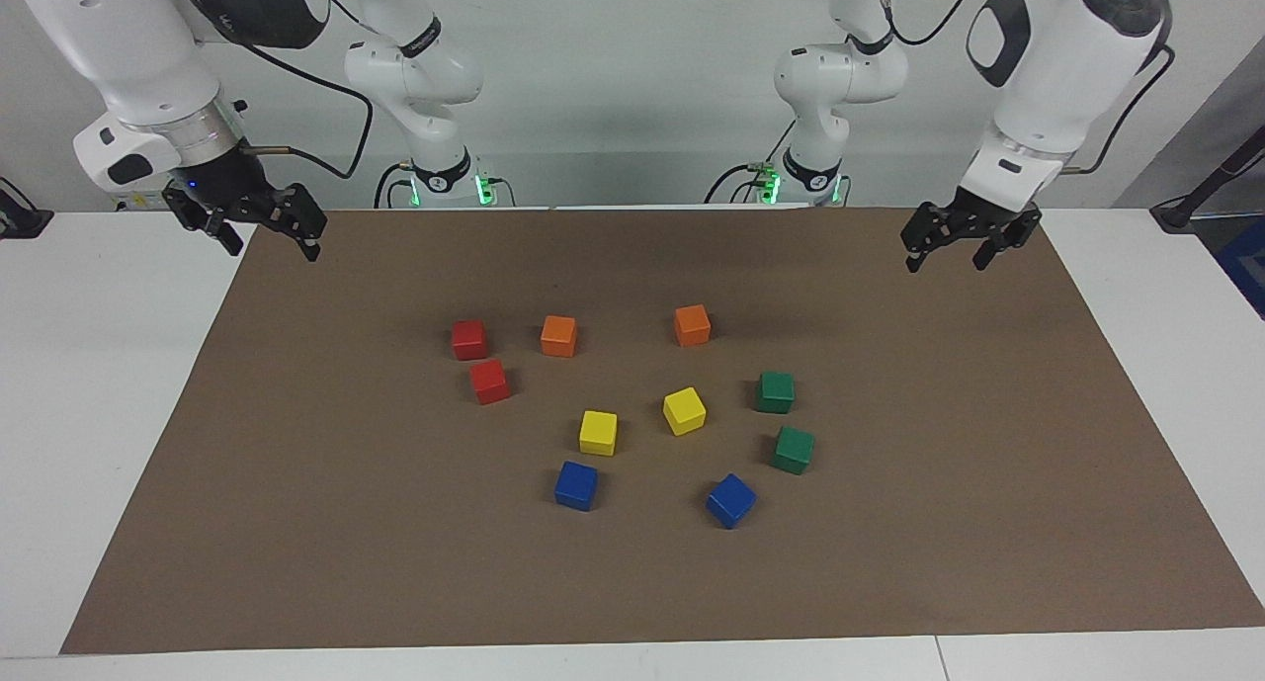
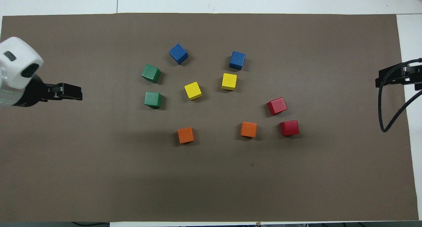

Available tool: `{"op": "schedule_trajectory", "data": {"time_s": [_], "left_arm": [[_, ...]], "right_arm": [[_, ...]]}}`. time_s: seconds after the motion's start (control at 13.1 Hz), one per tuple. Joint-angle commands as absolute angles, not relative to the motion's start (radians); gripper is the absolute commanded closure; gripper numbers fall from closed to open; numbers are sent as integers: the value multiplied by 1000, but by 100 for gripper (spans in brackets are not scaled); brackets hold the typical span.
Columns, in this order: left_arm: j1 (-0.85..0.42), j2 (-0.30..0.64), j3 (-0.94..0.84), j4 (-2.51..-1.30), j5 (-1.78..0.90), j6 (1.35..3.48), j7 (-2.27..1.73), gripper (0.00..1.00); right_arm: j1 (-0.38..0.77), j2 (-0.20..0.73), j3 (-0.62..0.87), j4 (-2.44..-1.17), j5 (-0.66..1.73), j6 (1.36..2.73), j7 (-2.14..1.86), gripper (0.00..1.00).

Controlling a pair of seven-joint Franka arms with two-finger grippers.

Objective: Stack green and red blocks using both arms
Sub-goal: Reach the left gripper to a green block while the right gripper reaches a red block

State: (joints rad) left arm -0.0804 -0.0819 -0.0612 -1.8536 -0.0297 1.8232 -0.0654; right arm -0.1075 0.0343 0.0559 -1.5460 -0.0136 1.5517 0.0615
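Note:
Two green blocks (image 1: 776, 391) (image 1: 793, 449) sit apart on the brown mat toward the left arm's end; they also show in the overhead view (image 2: 153, 99) (image 2: 151, 73). Two red blocks (image 1: 468, 339) (image 1: 489, 381) sit close together toward the right arm's end, seen from overhead too (image 2: 289, 128) (image 2: 277, 105). My left gripper (image 1: 944, 263) (image 2: 71, 91) is open and empty, raised over the mat at its own end, well away from the green blocks. My right gripper (image 1: 274, 250) (image 2: 384, 79) is open and empty over the mat's edge at its own end.
Two orange cubes (image 1: 558, 335) (image 1: 692, 324) lie nearest the robots. Two yellow cubes (image 1: 598, 432) (image 1: 684, 410) sit in the middle between the red and green blocks. Two blue cubes (image 1: 576, 484) (image 1: 730, 500) lie farthest from the robots. The brown mat (image 1: 296, 523) covers the white table.

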Motion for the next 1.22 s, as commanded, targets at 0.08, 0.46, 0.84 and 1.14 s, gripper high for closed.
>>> {"op": "schedule_trajectory", "data": {"time_s": [0.08, 0.46, 0.84, 1.14], "left_arm": [[-202, -48, -51, -1977, -38, 1974, -80, 0], [-282, 142, -51, -1979, -40, 2210, -115, 0], [-341, 320, -49, -1954, -37, 2401, -189, 0], [-341, 325, -48, -1951, -28, 2387, -183, 0]], "right_arm": [[-8, -90, 71, -1852, -14, 1786, 219, 0], [104, -106, 71, -2126, -6, 2018, 284, 0], [144, -101, 72, -2273, -5, 2190, 314, 0], [161, -86, 72, -2341, -5, 2279, 301, 0]]}}
